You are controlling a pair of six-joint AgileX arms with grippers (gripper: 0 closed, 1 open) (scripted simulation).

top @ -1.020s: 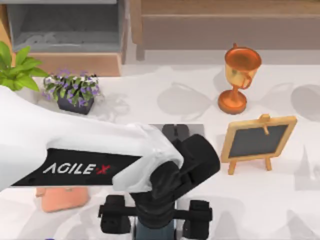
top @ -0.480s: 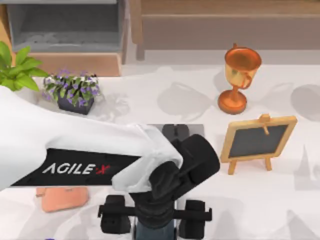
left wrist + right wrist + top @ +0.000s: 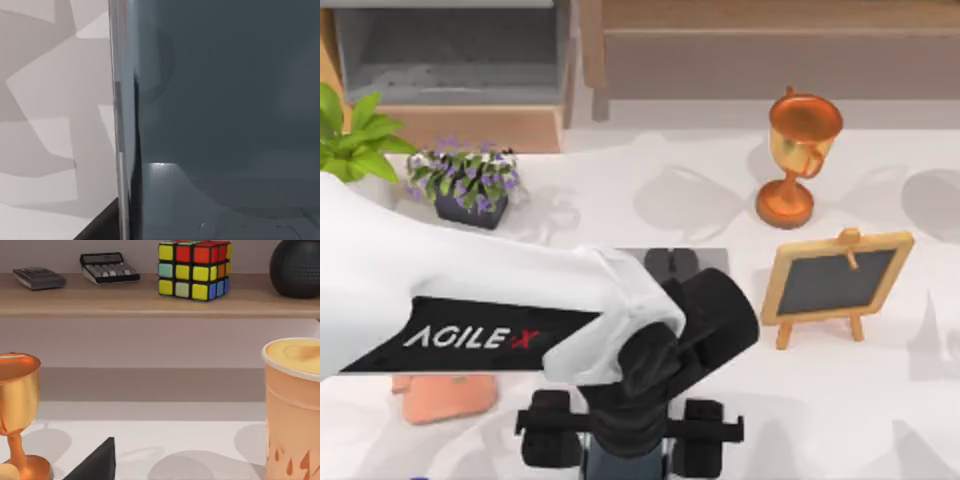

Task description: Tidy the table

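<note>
Here, seen from above, the left arm reaches across the large flat white bench with its faint grey marbling (image 3: 880, 420). Its black tool (image 3: 628, 450) hangs at the near edge, in the middle, directly over a dark blue-grey smooth-sided object (image 3: 625, 465) that peeks out beneath it. The left wrist view is pressed right against that object's flat slate surface (image 3: 225, 100), with bare bench beside it. Whether the tool's fingers stand wide, narrow or closed on the object cannot be told.

Just behind the wrist lies a small grey square mat (image 3: 710, 257), partly covered by the arm. To the right of it stands a little chalkboard on a wooden easel (image 3: 837, 283), and behind that a copper-coloured trophy cup (image 3: 798, 155). At the left are a dark pot of purple flowers (image 3: 468, 183), a leafy green plant (image 3: 355, 135) at the edge, and a flat salmon-pink object (image 3: 445, 397) half under the arm. Brown wooden furniture with a grey compartment (image 3: 450, 55) runs along the back.

The right wrist view looks across the bench at the trophy, a peach paper cup (image 3: 294, 405), and a wooden shelf (image 3: 150, 300) carrying a colourful puzzle cube (image 3: 194, 270).

The step in hand looks like the grasp of the blue-grey object. The next move probably calls for a firm grip, then a straight lift clear of the bench before it is carried toward a resting place, perhaps the mat or compartment.
</note>
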